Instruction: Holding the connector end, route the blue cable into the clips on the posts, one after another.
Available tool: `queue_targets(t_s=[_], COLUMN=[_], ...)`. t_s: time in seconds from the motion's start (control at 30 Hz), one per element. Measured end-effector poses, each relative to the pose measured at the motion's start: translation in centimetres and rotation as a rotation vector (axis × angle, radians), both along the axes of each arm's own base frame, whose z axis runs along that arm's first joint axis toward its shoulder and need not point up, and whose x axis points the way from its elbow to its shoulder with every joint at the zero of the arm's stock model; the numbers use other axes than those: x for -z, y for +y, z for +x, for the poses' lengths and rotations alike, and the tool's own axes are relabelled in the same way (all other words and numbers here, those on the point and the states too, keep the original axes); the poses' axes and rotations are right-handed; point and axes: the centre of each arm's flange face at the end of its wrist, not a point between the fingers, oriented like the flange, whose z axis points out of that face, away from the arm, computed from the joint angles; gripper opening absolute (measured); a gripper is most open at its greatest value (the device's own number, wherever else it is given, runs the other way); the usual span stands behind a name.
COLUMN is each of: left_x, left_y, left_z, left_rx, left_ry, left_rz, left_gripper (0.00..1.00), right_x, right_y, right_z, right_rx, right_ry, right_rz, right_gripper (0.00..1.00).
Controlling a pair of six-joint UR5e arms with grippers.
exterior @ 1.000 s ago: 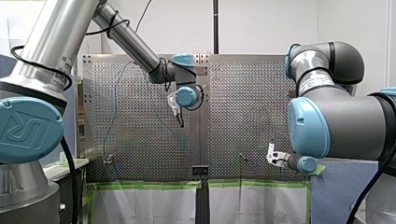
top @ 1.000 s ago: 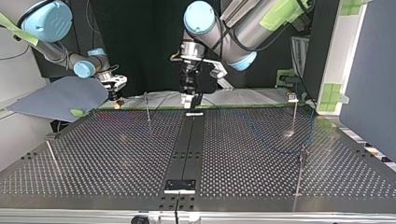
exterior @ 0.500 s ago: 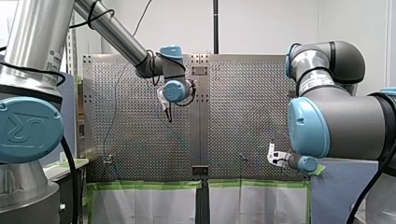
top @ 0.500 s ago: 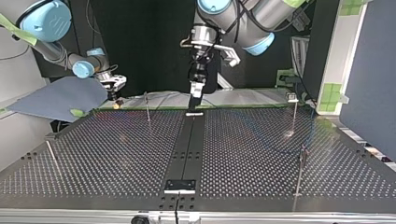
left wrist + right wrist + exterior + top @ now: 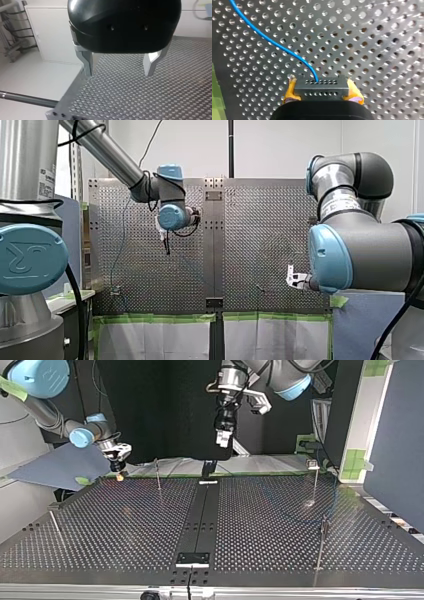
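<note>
In the right wrist view my right gripper (image 5: pixel 321 96) is shut on a black connector (image 5: pixel 321 88), its yellow pads (image 5: pixel 290 93) pressing both ends. The blue cable (image 5: pixel 274 43) leaves the connector and curves away over the perforated table (image 5: pixel 374 50). At the top view's left, that gripper (image 5: pixel 119 475) hangs just above the table's far edge. My left gripper (image 5: pixel 118 72) is open, its metal fingers (image 5: pixel 87 62) wide apart with nothing between them. It hovers high over the table's far middle (image 5: pixel 223 440). Thin clip posts (image 5: pixel 157 475) (image 5: pixel 316 482) (image 5: pixel 322 542) stand on the table.
A black strip (image 5: pixel 200 520) runs down the middle of the table. Another thin post (image 5: pixel 54 525) stands at the top view's left. A blue-grey sheet (image 5: pixel 60 465) lies beyond the far left corner. Green tape (image 5: pixel 155 318) lines the table's near edge in the front view.
My left gripper has swung toward the front view's left. My right gripper has shifted slightly, still holding the connector.
</note>
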Motion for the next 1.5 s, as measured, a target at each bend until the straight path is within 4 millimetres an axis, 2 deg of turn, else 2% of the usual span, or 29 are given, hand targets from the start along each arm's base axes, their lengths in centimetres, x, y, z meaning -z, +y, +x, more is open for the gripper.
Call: queue_targets(t_s=[0.2,0.4,0.67,1.5], left_x=[2.2,4.4,6.9,7.4], left_y=[1.2,2.4,4.0,4.3], left_z=[-1.4,-2.8,-4.8,-5.2], left_rx=[0.0,0.0,0.0,0.0], left_ry=[0.041,0.084,0.135,0.145], left_rz=[0.035,0.07,0.113,0.122], left_gripper=[1.0,1.0,1.0,1.0], right_x=[-2.2,-4.9,-5.1,-5.1], right_y=[0.6,0.4,0.4,0.4], right_z=[-0.7,-0.9,-0.8,-0.7], right_rx=[0.016,0.025,0.022,0.022], right_ry=[0.004,0.005,0.004,0.004], right_rz=[-0.017,-0.058,-0.068,-0.067], right_gripper=[0.0,0.0,0.0,0.0])
